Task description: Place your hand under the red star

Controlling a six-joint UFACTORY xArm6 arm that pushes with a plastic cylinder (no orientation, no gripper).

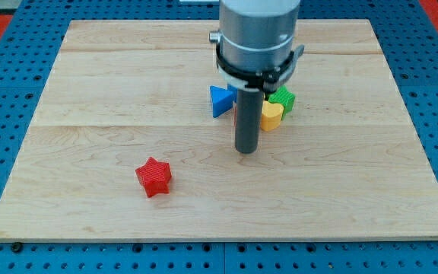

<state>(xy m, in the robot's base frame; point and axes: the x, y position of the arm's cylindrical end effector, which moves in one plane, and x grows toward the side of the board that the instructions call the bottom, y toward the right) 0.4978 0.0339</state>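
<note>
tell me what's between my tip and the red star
Nothing: in the camera view only bare board lies between my tip and the red star.

my tip [246, 151] right of red star [153, 176], well apart

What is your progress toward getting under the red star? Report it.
Done: nothing visible yet. In hand: my tip stands just below the blue, yellow and green blocks, well to the view's right of the red star. Left: travel left and down to a spot below the star.
</note>
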